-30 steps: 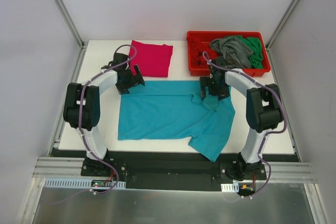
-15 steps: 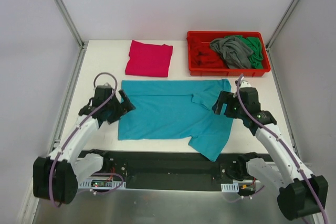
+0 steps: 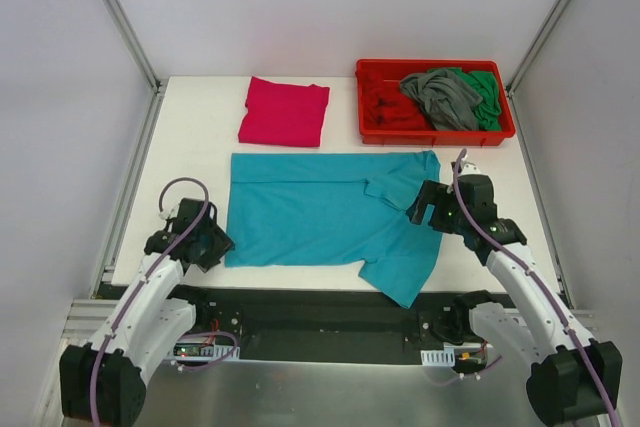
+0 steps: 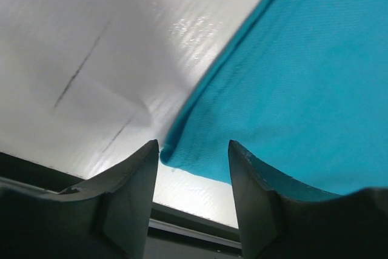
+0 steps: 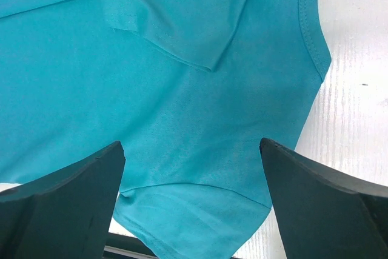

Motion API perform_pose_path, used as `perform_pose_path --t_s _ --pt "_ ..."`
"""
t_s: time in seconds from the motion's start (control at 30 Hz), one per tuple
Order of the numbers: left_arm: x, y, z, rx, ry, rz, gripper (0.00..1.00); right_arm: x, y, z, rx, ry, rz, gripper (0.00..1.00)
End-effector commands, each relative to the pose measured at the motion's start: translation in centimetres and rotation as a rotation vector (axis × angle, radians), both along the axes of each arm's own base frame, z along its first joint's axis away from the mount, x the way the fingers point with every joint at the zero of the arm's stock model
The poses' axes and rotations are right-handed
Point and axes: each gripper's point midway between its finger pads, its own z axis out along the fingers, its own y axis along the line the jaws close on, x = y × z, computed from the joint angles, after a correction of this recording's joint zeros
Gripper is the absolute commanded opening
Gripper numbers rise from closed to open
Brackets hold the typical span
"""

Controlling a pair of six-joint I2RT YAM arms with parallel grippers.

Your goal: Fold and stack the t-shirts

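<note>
A teal t-shirt lies spread flat mid-table, one sleeve folded over its body. My left gripper sits low at its near-left corner; in the left wrist view that corner of the teal shirt lies between the half-spread fingers of the left gripper. My right gripper hovers wide open over the shirt's right side. A folded magenta t-shirt rests at the back left. Grey and green t-shirts lie bunched in the tray.
The red plastic tray stands at the back right. The teal shirt's lower sleeve hangs over the table's near edge. A black rail runs just past that edge, close under the left gripper.
Both arms pulled back from the teal shirt's far edge toward the near side. The left gripper moved to the near-left corner and its jaws narrowed. The right gripper stayed wide.
</note>
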Motion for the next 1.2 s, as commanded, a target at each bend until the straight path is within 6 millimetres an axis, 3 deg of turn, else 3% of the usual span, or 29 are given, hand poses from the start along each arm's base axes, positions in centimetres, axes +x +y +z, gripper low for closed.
perform_pose_path --t_s 0.0,0.23,0.83,1.0,1.13,1.17 --pt "-1.1 1.0 -1.4 0.056 0.115 0.037 0.45 0.6 -0.2 0.3 0.002 -0.008 -0.019 0.96" --pt "-2.2 1.0 -2.8 0.063 0.201 0.042 0.29 0.6 -0.6 -0.3 -0.017 0.019 -0.034 0.96" --pt "-2.6 -0.5 -3.6 -0.018 0.196 -0.005 0.31 0.5 -1.7 -1.5 -0.049 0.075 -0.092 0.96" --pt "-2.6 -0.5 -3.9 -0.012 0.221 -0.01 0.22 0.4 -1.8 -1.7 -0.052 0.095 -0.096 0.96" --pt "-2.7 -0.4 -4.1 -0.003 0.23 -0.025 0.0 0.4 -1.8 -1.8 -0.053 0.1 -0.1 0.96" --pt "-2.5 -0.4 -4.0 0.0 0.222 -0.024 0.0 0.3 -1.9 -1.8 -0.054 0.101 -0.099 0.96"
